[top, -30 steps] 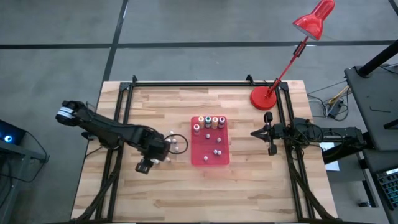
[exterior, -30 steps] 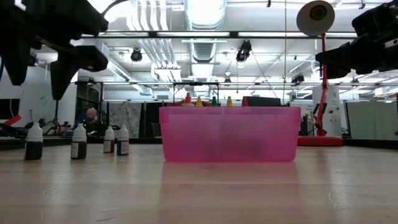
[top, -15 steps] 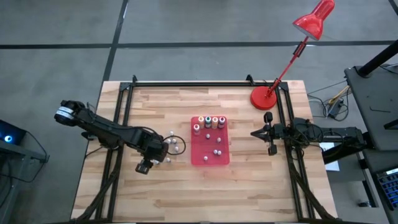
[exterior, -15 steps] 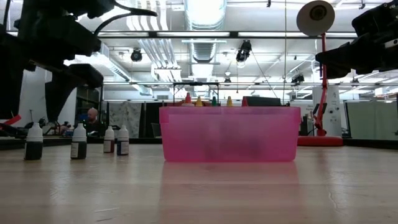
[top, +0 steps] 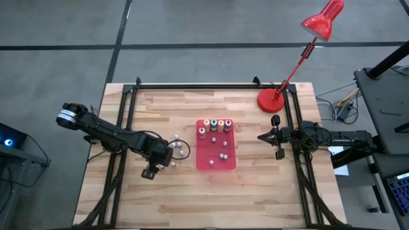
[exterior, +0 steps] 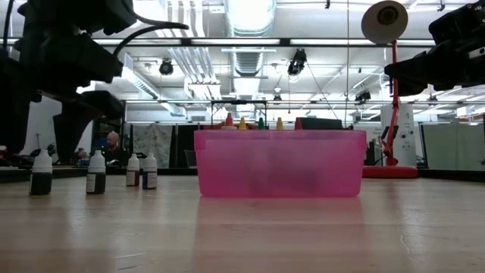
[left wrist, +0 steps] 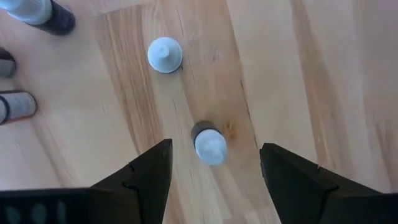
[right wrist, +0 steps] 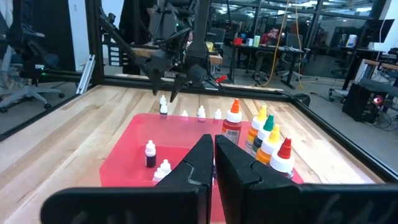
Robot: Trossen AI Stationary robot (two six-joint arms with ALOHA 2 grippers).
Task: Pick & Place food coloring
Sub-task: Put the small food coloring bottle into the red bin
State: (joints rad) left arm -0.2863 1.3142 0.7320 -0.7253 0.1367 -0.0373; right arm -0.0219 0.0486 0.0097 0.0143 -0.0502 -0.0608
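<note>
Several tiny food coloring bottles [top: 181, 147] with pale caps stand upright on the wood, left of the red tray [top: 215, 160]. My left gripper [left wrist: 214, 150] hangs open just above them, pointing steeply down. One dark bottle with a white cap [left wrist: 210, 147] stands between its fingers, untouched. Another bottle [left wrist: 165, 55] stands farther on. More bottles [right wrist: 261, 134] with coloured caps stand inside the tray. My right gripper [right wrist: 214, 163] waits shut and level at the table's right edge [top: 263, 136].
A red desk lamp stands with its round base [top: 271, 100] on the far right corner. Black frame rails [top: 124, 115] run along the table's left, right and far sides. The low view shows the tray's pink wall [exterior: 279, 163] with the loose bottles [exterior: 95, 173] to its left.
My left gripper has come down toward the loose bottles on the table, staying open. The bottles and the tray have kept their places.
</note>
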